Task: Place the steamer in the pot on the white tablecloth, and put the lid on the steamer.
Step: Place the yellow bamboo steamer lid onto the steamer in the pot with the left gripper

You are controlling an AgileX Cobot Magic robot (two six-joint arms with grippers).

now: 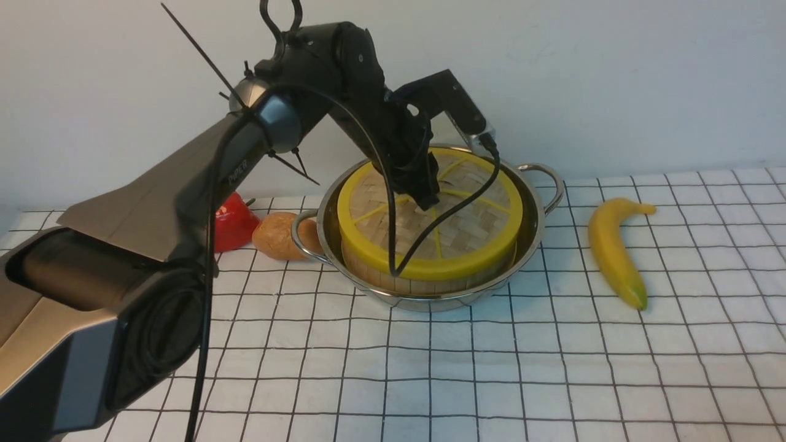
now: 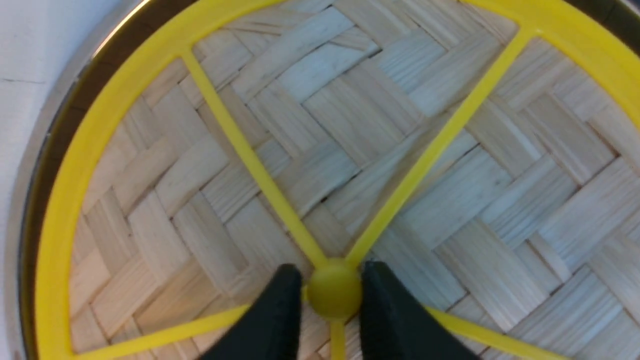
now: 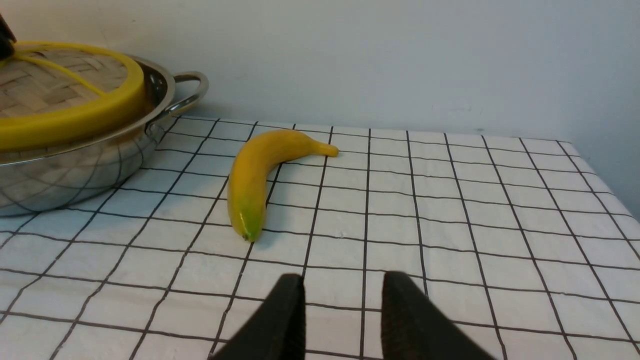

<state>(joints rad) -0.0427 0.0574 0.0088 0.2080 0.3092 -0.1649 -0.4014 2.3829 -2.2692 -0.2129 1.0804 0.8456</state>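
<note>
The pot [image 1: 529,245] stands on the white tablecloth [image 1: 491,368] at the back middle. The steamer [image 1: 393,281] sits inside it; only its slatted side wall shows, its contents are hidden. The lid [image 1: 457,230] lies flat on top of the steamer. My left gripper [image 1: 430,201] points down at the lid's centre, and in the left wrist view it [image 2: 332,295] is part open around the lid's [image 2: 350,115] yellow knob. My right gripper [image 3: 342,295] is open and empty, low over the cloth to the right of the pot [image 3: 75,170]. It is out of the front view.
A yellow banana [image 1: 614,252] lies on the cloth right of the pot, ahead of my right gripper in its wrist view [image 3: 255,175]. A red fruit [image 1: 234,224] and a brown bread-like lump [image 1: 276,236] sit left of the pot. A wall rises behind.
</note>
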